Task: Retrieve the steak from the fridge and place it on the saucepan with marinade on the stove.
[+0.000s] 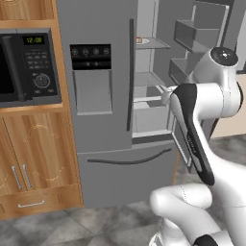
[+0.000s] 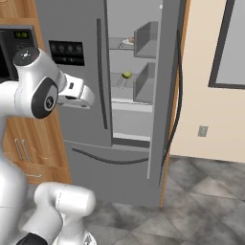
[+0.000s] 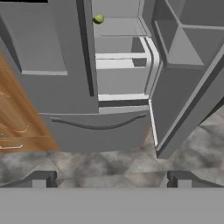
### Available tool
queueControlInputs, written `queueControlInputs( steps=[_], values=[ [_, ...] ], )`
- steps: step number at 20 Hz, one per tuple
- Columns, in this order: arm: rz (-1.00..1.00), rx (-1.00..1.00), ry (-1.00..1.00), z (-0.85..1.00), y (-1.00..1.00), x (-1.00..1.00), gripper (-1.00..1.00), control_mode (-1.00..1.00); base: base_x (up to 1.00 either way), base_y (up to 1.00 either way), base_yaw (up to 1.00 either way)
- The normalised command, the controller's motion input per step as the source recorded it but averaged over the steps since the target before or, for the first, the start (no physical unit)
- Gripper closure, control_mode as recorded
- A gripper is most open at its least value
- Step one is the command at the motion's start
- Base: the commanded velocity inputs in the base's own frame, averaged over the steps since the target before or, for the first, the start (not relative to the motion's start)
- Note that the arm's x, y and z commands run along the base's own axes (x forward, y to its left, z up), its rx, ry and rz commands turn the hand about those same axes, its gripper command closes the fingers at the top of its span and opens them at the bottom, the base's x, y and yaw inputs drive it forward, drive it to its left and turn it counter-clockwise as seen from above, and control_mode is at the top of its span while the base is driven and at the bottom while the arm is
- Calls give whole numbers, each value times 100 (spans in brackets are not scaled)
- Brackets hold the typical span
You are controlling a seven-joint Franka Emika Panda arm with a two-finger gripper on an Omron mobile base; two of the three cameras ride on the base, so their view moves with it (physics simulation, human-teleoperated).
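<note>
The grey fridge point(image 1: 101, 129) point(image 2: 79, 24) point(image 3: 57, 43) stands with its left door shut and its right door point(image 1: 202, 38) point(image 2: 167, 95) point(image 3: 188, 92) swung open. A small reddish-pink steak point(image 1: 139, 40) point(image 2: 129, 40) lies on a white plate on the upper shelf. My gripper point(image 3: 111, 180) is open and holds nothing. It hangs in front of the fridge, well short of the shelves, and looks down at the bottom drawer and the floor. The saucepan, the marinade and the stove are out of view.
A yellow-green fruit point(image 2: 127, 75) point(image 3: 99, 18) sits on a middle shelf. A black microwave point(image 1: 26, 67) is set in wooden cabinets point(image 1: 33, 158) left of the fridge. The open door carries bins, and a beige wall point(image 2: 206, 105) stands to its right. Grey tiled floor point(image 3: 109, 162) lies below.
</note>
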Motion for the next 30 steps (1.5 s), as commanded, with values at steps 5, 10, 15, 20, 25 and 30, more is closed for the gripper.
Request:
queueControlInputs(
  steps=[5,10,15,20,25,30],
  values=[
    [0,0,0,-28,0,-8,-100,-100,0,0,0],
    [0,2,0,-8,0,-11,-100,-100,0,0,0],
    [1,3,0,0,0,-1,-100,-100,0,0,0],
    [0,5,2,0,0,0,-100,-100,0,0,0],
    [0,0,0,0,0,0,-100,-100,0,0,0],
    [0,0,0,1,0,0,-100,100,0,0,0]
  ],
)
